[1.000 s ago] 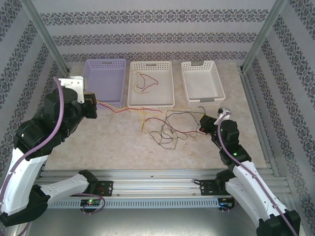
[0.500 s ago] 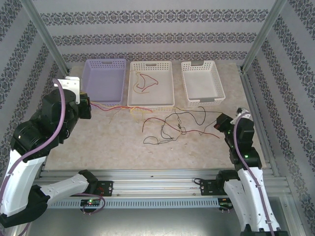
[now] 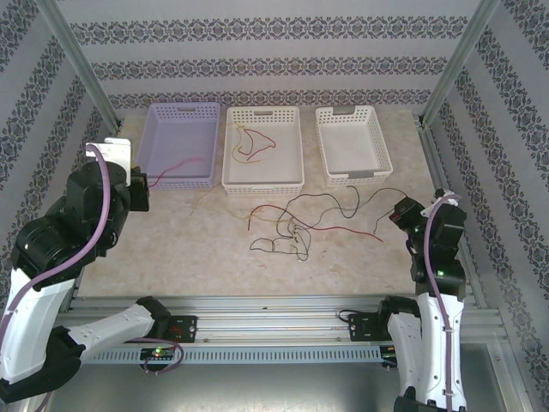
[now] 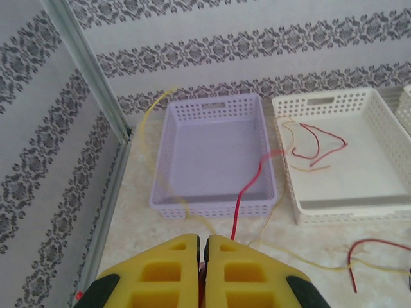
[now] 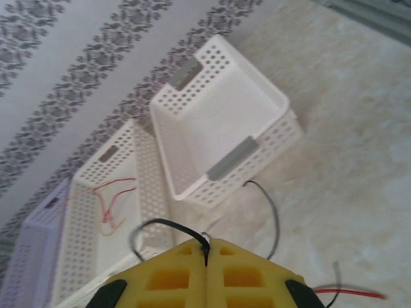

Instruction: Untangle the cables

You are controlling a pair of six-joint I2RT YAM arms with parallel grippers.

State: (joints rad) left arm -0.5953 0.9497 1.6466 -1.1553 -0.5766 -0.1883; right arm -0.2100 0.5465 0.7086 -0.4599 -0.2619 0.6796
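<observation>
Pinching a red cable (image 4: 239, 202) at nine o'clock by the purple basket (image 4: 215, 102), the left gripper (image 4: 201, 247) is gripping tight while the right gripper (image 5: 207, 250) is clamping a black cable (image 5: 160, 222) at three o'clock; the knotted cables (image 3: 296, 232) are lying at the centre of the worktop (image 3: 171, 249), seemingly largely unsorted, with only a couple of strands (image 3: 257, 142) resting in the middle basket (image 3: 262, 182).

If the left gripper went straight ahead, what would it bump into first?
Probably the near wall of the purple basket, straight ahead of the left gripper, though it might clear the rim; height is hard to judge.
</observation>
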